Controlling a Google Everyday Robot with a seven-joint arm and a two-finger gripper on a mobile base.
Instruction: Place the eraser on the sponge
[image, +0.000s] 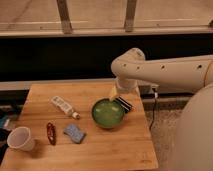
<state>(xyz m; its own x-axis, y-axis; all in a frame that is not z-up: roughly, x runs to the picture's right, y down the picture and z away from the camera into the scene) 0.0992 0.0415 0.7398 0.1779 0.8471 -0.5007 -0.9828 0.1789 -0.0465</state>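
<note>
The eraser (124, 104), a small black block with pale stripes, sits just behind the right rim of the green bowl, near the table's right edge. My gripper (115, 94) hangs from the white arm directly above and slightly left of the eraser, very close to it; whether they touch is unclear. The sponge (74, 133), a small blue pad, lies flat on the wooden table toward the front, left of the bowl and well away from the gripper.
A green bowl (108, 113) stands between eraser and sponge. A white tube (64, 106) lies at centre-left, a red-brown oblong item (51, 133) beside the sponge, and a white cup (20, 138) at the front left. The table (115, 150) ends close on the right.
</note>
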